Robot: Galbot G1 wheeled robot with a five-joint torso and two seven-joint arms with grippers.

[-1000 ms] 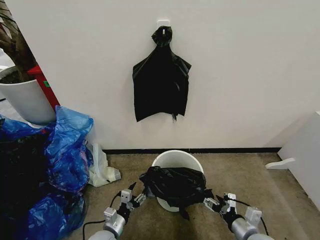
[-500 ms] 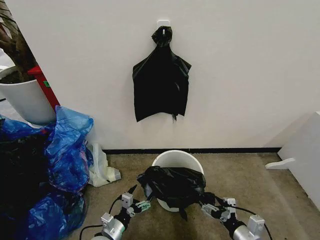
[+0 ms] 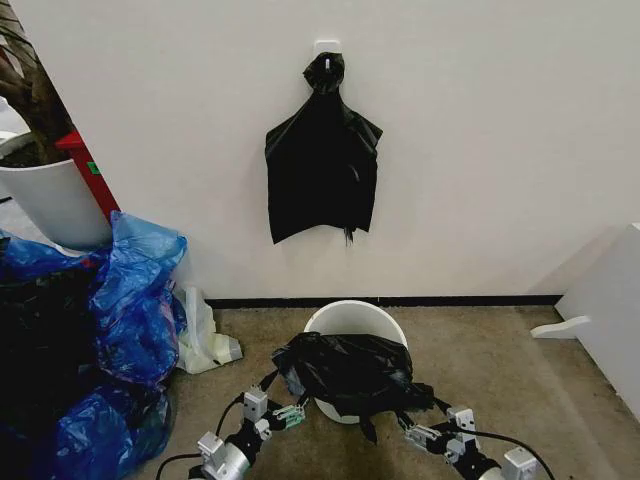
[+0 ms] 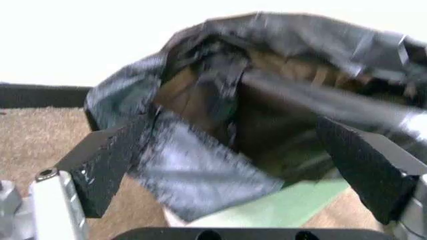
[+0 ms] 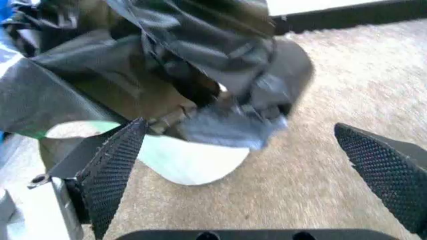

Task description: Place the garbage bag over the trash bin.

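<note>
The trash bin (image 3: pixel 356 322) is a cream-white bucket standing on the carpet by the wall. The garbage bag (image 3: pixel 346 368), glossy black and wrinkled, lies bunched over the bin's near rim and front, leaving the far half of the opening bare. My left gripper (image 3: pixel 280 398) hovers open just short of the bag's left edge. In the left wrist view the bag (image 4: pixel 267 100) hangs slack beyond the spread fingers (image 4: pixel 110 165). My right gripper (image 3: pixel 420 420) is open at the bag's lower right. The right wrist view shows the bag (image 5: pixel 193 65) and bin (image 5: pixel 190 162) ahead of it.
A bundle of black bags (image 3: pixel 322 160) hangs from a wall hook above the bin. Blue plastic bags (image 3: pixel 125 315) pile up on the left, beside a white planter (image 3: pixel 50 200) and a crumpled pale bag (image 3: pixel 205 345). A white cabinet (image 3: pixel 612 305) stands at the right.
Both grippers have drawn back toward me and higher, away from the bag. The bag has slumped slightly and stays draped on the bin's near side.
</note>
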